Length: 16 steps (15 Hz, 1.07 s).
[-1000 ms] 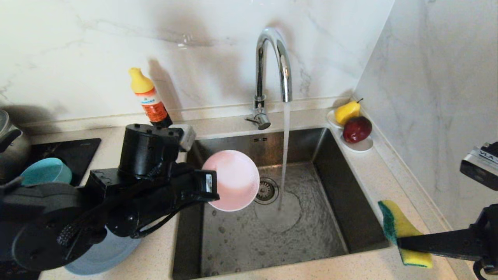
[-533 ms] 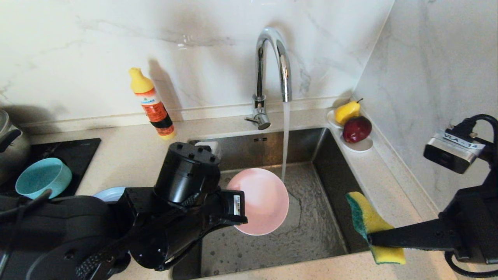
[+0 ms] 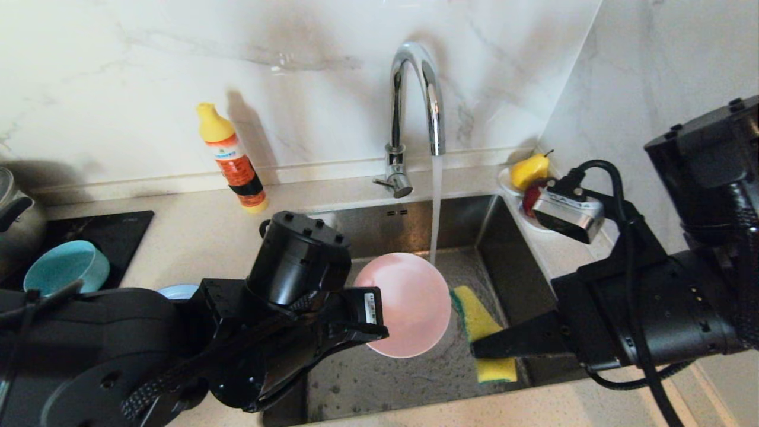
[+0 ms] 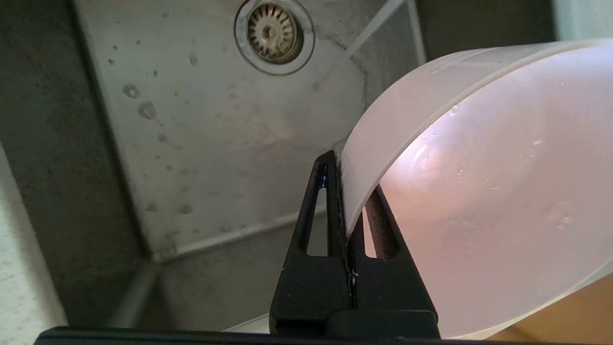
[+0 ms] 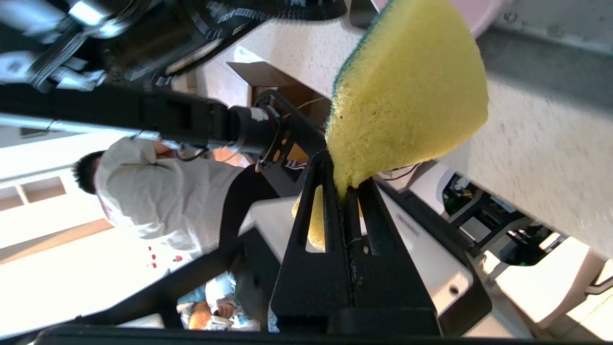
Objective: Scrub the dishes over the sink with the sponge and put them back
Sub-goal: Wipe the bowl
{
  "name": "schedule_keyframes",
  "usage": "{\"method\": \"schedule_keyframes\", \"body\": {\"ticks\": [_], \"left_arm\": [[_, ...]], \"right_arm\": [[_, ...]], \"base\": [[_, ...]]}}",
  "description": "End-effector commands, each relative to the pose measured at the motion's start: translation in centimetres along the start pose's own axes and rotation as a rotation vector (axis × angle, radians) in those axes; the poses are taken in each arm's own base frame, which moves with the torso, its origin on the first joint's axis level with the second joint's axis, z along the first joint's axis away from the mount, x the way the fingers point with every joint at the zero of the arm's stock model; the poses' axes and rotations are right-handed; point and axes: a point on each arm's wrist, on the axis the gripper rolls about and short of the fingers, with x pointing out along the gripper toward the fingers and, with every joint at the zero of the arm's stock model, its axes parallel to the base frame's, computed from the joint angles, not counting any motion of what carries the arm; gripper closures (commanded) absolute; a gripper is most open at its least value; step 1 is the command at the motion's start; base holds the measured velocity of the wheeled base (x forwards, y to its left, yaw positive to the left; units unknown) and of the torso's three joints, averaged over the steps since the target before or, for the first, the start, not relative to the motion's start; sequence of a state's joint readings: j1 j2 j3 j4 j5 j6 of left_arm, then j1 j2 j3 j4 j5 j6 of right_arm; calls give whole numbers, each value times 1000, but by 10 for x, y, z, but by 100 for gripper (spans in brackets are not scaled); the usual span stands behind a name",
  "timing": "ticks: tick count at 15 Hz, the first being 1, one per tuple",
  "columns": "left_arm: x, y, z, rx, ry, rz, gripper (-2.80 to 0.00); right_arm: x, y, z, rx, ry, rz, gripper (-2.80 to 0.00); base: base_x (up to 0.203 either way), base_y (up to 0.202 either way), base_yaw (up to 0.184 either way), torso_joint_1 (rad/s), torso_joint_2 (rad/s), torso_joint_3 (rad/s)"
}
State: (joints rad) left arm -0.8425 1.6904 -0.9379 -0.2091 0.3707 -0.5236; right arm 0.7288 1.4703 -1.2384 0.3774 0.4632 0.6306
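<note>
Head view: left gripper (image 3: pixel 379 323) pinches pink bowl (image 3: pixel 409 302) over sink (image 3: pixel 510 267), right gripper (image 3: pixel 474 350) pinches sponge (image 3: pixel 477 314) just beside it, labels unreadable; left wrist: fingers (image 4: pixel 330 201) clamp the rim; right wrist: sponge squeezed.

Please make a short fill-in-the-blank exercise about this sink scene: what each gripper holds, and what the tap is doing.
1. The left gripper is shut on the rim of the pale ____ bowl.
2. The right gripper is shut on the ____, beside that bowl above the sink.
3. Water is ____ from the tap.
4. The teal bowl sits on the counter on the robot's ____ side.

Missing words: pink; sponge; running; left
</note>
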Motion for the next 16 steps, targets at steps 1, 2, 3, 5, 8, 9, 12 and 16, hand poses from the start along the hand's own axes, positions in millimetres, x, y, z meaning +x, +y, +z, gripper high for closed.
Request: {"method": "schedule_keyframes", "body": {"ticks": [1, 2, 3, 5, 8, 9, 12, 16], "left_arm": [[-2, -1, 4, -36, -18, -1, 0], [-2, -1, 5, -47, -23, -1, 0], [-4, -1, 7, -52, -31, -6, 0], [-6, -1, 8, -62, -48, -18, 0], [-8, 0, 9, -68, -57, -24, 0], [-9, 0, 9, -74, -61, -23, 0], [-14, 1, 12, -80, -71, -32, 0], [-16, 3, 9, -75, -64, -27, 0]], "right_arm": [[31, -2, 11, 12, 51, -17, 0], [39, -1, 16, 10, 56, -18, 0], [46, 1, 21, 7, 58, -14, 0], [58, 4, 28, 1, 64, -10, 0], [69, 5, 39, 6, 68, -16, 0], [70, 5, 41, 6, 60, -22, 0], [73, 4, 50, 6, 18, -55, 0], [79, -4, 55, 21, 16, -72, 0]], "base": [[0, 0, 0, 0, 0, 0], [0, 0, 0, 0, 0, 0], [0, 0, 0, 0, 0, 0], [0, 0, 0, 0, 0, 0], [0, 0, 0, 0, 0, 0], [0, 0, 0, 0, 0, 0], [0, 0, 0, 0, 0, 0], [0, 0, 0, 0, 0, 0]]}}
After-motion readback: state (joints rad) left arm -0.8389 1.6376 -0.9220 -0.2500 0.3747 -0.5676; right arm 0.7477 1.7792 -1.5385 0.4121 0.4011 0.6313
